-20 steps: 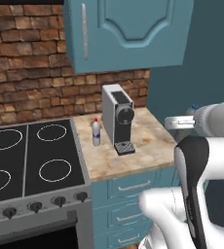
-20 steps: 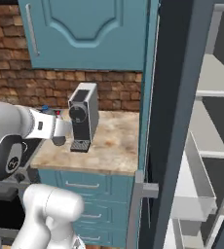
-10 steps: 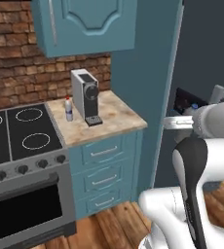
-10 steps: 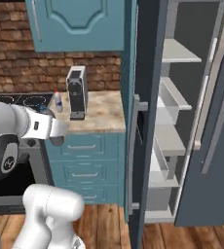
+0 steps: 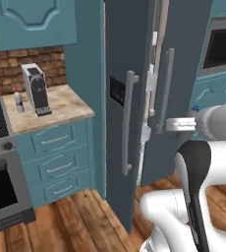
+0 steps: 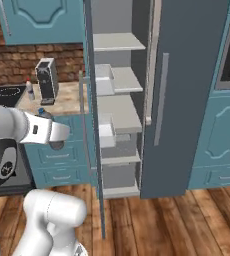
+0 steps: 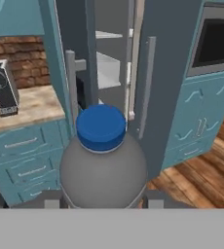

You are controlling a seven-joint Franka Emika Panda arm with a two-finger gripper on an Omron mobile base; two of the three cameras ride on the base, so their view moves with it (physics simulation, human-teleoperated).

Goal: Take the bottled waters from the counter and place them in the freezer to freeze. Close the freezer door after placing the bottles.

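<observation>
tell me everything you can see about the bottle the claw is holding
The grey-blue bottle looks like translucent grey plastic with a rounded shoulder and a round blue cap. It sits upright between the claw's dark tips, which press its lower sides, so it is held off any surface. Its base is hidden. In the hand view it faces the open freezer, in front of the grey shelves. From the left base view its blue top peeks above the claw and part of its grey body shows below it.
</observation>
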